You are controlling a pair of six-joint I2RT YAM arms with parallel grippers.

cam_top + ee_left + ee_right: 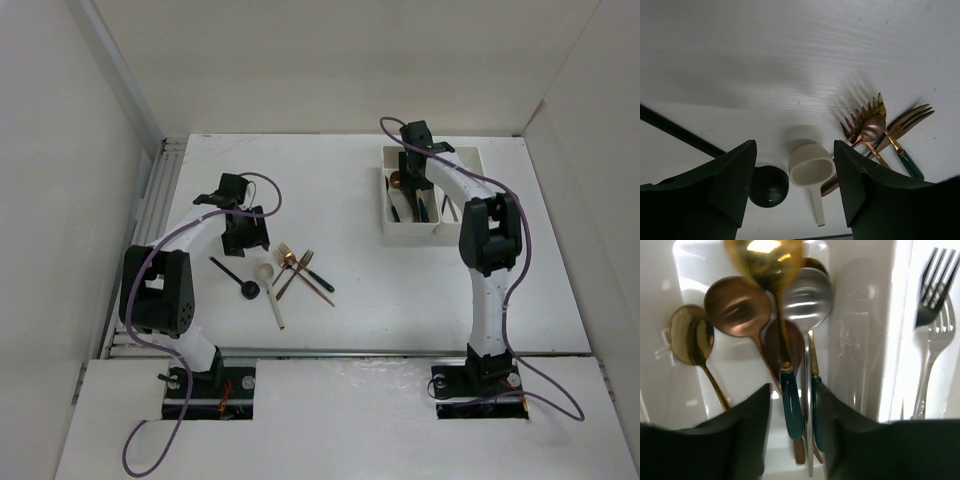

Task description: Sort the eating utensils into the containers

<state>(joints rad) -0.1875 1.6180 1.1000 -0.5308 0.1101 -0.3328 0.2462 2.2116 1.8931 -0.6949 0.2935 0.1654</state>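
Left end effector [795, 148]: jaws abt half open, holding nothing, hanging over the white surface [790, 45] w/ the cream deep-bowled spoon [811, 172] between the fingers and below them.

To do this pick well:
- Drop straight down till the tips meet the surface.
- Close across the neck just behind the bowl, not the wide bowl itself.
- Watch the black round-bowled spoon [769, 186], just beside the left finger. A tip landing on it would prob. flick it.

Copper and gold forks [867, 122] lie out past the right finger, one copper handle reaching in close beside the cream one.

Cream spoon's long axis runs fore-aft under the end effector, crosswise to the closing line. Bowl is ahead w/ open side up, handle back toward the wrist, skewed a bit right.

Right end effector [794, 390]: jaws partly open over the white rectangular plastic bin [860, 315], spoon side. Gold spoon w/ dark green handle [765, 260] sits between the fingers w/ gaps both sides, so prob. let go. Can't tell if it touches a pad. Its axis follows the compartment's length, bowl ahead. Dark and silver forks [935, 315] are in the compartment to the right.
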